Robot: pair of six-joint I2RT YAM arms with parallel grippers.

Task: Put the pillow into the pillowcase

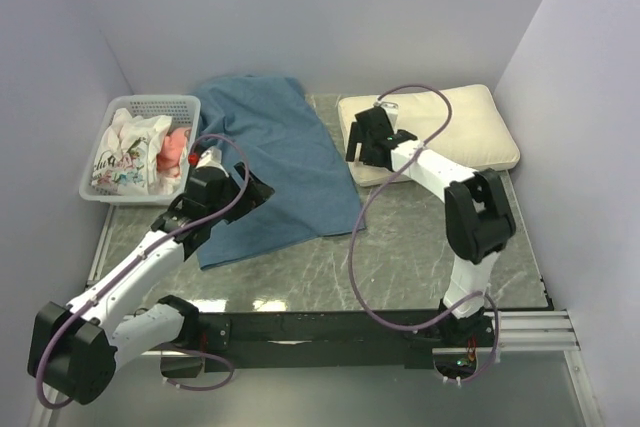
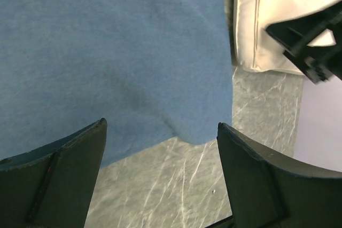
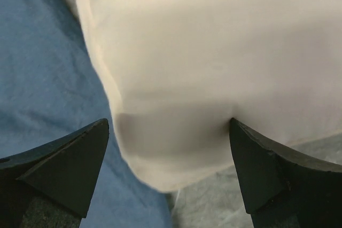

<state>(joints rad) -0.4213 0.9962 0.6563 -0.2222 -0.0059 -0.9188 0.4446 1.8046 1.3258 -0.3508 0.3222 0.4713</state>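
Observation:
The cream pillow [image 1: 455, 122] lies plain face up at the back right of the table. The blue pillowcase [image 1: 275, 162] lies spread flat left of it, its right edge next to the pillow. My right gripper [image 1: 362, 139] is open over the pillow's near-left corner [image 3: 176, 148], jaws on either side of that corner; the right finger [image 3: 256, 158] touches the pillow's edge. My left gripper [image 1: 248, 190] is open and empty above the pillowcase's near edge [image 2: 133, 78]. The pillow's corner [image 2: 267, 20] and the right gripper show in the left wrist view.
A white basket [image 1: 97, 191] with white floral and pink cloths stands at the back left. Pale walls close in the left, back and right sides. Grey marble tabletop [image 1: 400, 257] shows in front of the pillowcase.

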